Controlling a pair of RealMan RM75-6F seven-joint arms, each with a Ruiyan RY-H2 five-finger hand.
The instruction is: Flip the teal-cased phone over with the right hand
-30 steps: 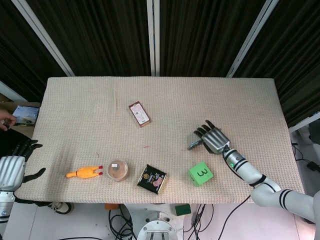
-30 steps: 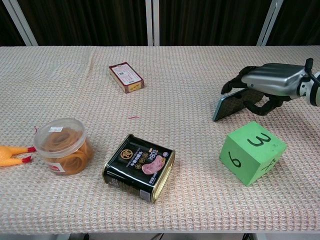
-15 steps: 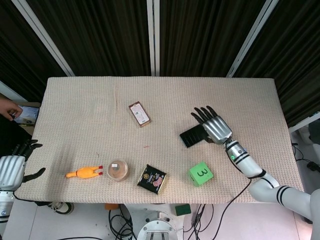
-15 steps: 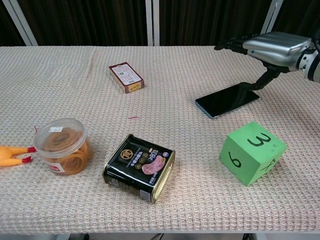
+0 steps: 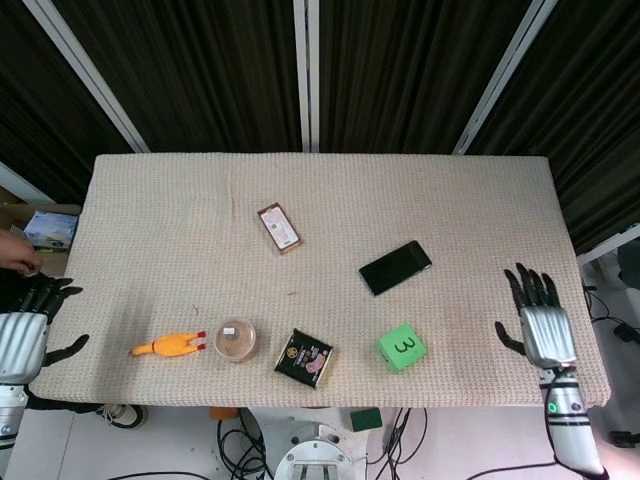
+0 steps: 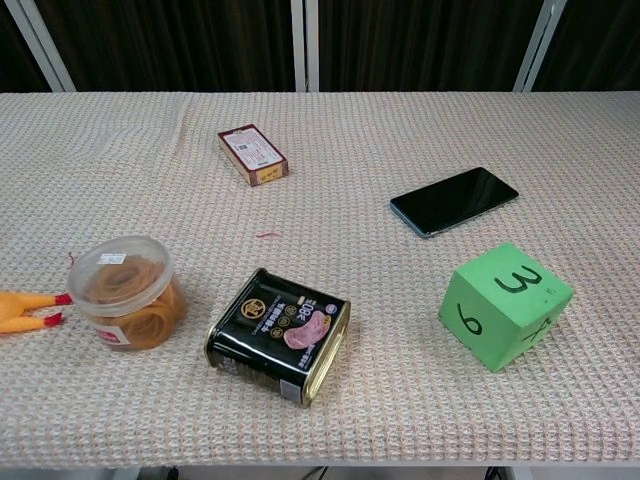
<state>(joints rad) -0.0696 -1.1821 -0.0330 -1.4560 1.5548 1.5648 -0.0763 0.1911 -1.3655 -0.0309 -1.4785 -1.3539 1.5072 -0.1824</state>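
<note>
**Phone lying flat, both hands off to the sides**

Beige woven cloth covers the table, with dark curtains behind it. The teal-cased phone lies flat, dark glassy side up, right of centre, on a diagonal; in the chest view you can just see the teal edge along its rim. Nothing touches it.

The right hand sits near the table's right edge, well apart from the phone, fingers spread and holding nothing. The left hand is off the table's left edge, fingers apart too, also with nothing in it.

Other stuff: a green foam cube marked 3 and 6 just in front of the phone, a black tin, a lidded plastic tub, a rubber chicken and a small reddish box further back.
</note>
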